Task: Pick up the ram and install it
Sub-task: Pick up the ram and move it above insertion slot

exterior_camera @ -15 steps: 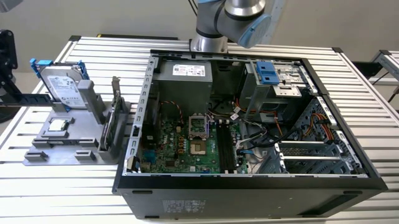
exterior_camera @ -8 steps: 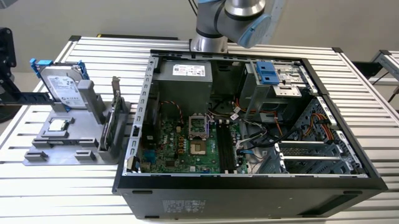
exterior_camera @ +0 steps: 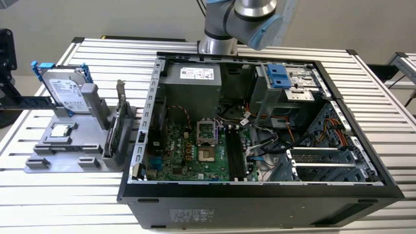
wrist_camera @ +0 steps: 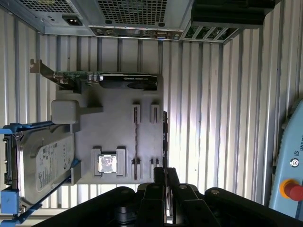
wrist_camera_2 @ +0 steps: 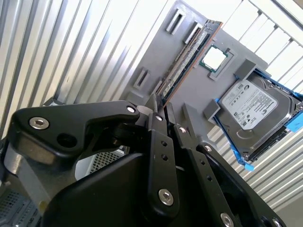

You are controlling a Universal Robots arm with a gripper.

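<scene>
Gripper pinched narrow on the ram, ram out of its holder, picked up.

In the first wrist view the gripper [wrist_camera: 164, 170] has its two black fingers drawn together with hardly a gap and the ram between them. The ram [wrist_camera_2: 189, 56] is held in the air above the gray fixture [wrist_camera: 116, 125], gripped between the fingertips. Off to one side of the ram sits the CPU chip [wrist_camera: 107, 164] in its square pocket. Further out on that side lies the hard drive [wrist_camera: 45, 158] in a blue bracket. At the fixture's far end from the gripper stands the graphics card [wrist_camera: 109, 79] on edge, and beyond it is the computer case [exterior_camera: 260, 195], open, on the slatted table [exterior_camera: 65, 204].
</scene>
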